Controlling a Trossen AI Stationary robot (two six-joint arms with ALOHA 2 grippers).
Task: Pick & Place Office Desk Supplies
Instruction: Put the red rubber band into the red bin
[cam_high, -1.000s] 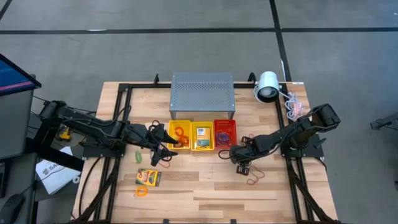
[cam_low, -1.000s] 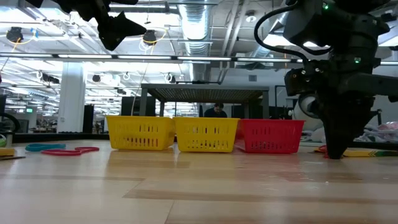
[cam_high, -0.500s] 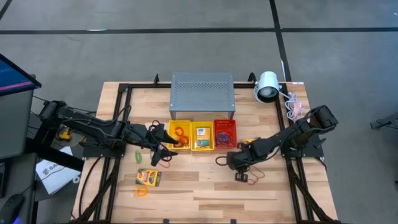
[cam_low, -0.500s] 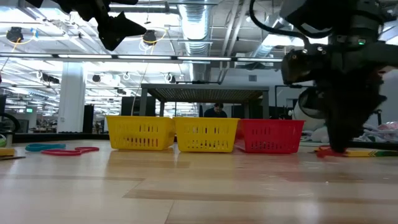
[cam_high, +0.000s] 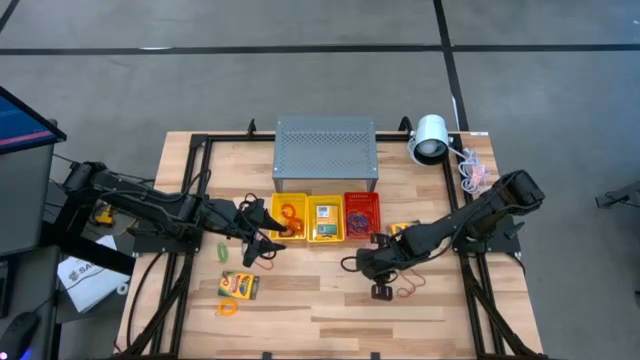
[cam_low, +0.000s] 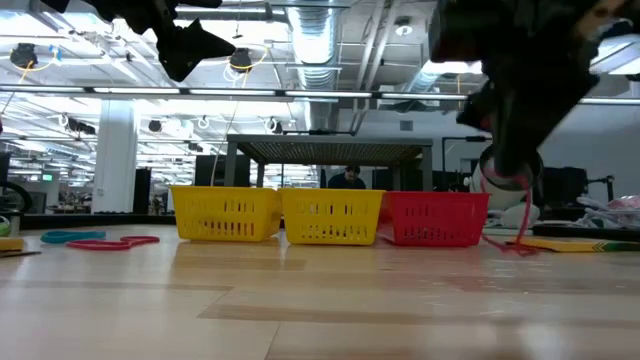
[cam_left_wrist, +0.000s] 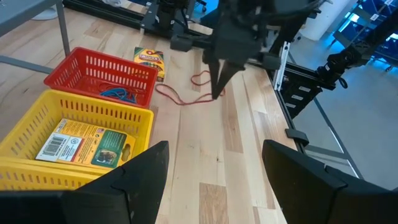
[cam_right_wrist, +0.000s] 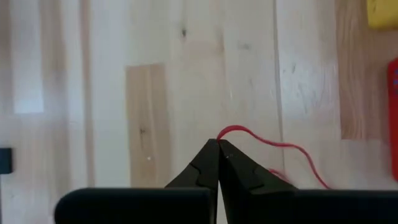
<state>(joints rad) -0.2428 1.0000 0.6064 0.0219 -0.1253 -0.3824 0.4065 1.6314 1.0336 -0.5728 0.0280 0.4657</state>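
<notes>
My right gripper (cam_right_wrist: 217, 143) is shut on a thin red band loop (cam_right_wrist: 292, 152) over the bare wood in front of the red basket (cam_high: 362, 214). My left gripper (cam_left_wrist: 214, 186) hovers open and holds nothing, in front of the left yellow basket (cam_high: 290, 217), which has orange loops in it. The middle yellow basket (cam_high: 326, 219) holds a card box. One yellow-and-green card box (cam_high: 239, 286) lies flat at the near left, another (cam_high: 403, 231) right of the red basket. A green loop (cam_high: 224, 251) and an orange loop (cam_high: 229, 308) lie flat on the left. My right gripper pinches the red band at one bend of the loop (cam_right_wrist: 231, 130), right at the tips of its two fingers. The fingers come from above, slanting steeply down. The band hangs slack below them (cam_low: 520, 215), and its lower part (cam_low: 522, 246) trails on the table.
A big grey perforated metal box (cam_high: 325, 152) stands behind the three baskets. A white round lamp-like object (cam_high: 430, 138) and a cord bundle (cam_high: 472, 172) sit at the far right corner. Bare wood lies along the near edge.
My right gripper has risen and moved toward the table's near-left, staying shut. The pinched end of the red band has come up with it, while the rest has stayed about where it lay on the wood. My left arm has kept still.
</notes>
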